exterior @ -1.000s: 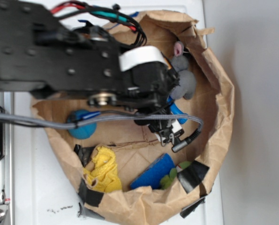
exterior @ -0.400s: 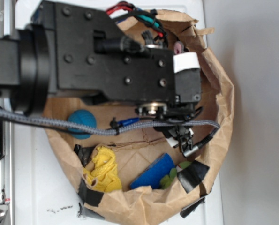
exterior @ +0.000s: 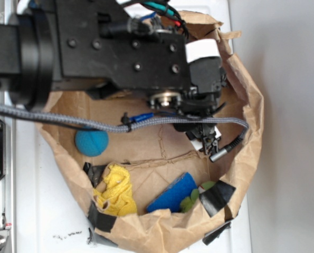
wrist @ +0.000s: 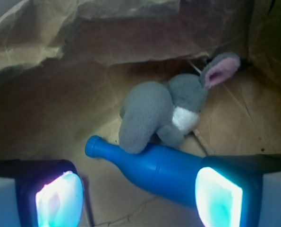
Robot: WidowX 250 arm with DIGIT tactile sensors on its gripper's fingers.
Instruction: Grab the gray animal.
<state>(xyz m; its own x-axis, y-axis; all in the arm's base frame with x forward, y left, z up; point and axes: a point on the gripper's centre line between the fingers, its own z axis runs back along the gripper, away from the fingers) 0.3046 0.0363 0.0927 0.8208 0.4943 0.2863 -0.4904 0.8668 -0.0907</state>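
Approach in hand; gray animal not yet gripped.

Wrist view: the claw (wrist: 139, 194) stands with its fingers (wrist: 59, 198) apart and empty, low in the frame. The gray animal (wrist: 166, 106) lies ahead of them on the floor of the paper bag (wrist: 60, 71), close to the back wall, pink-lined ear up, its body resting against the blue bottle (wrist: 154, 168). The bottle lies between claw and toy. Exterior view: the arm hides the toy. Judgement: the next move calls for an advance past the bottle and a descent astride the plush body alone, then closure.
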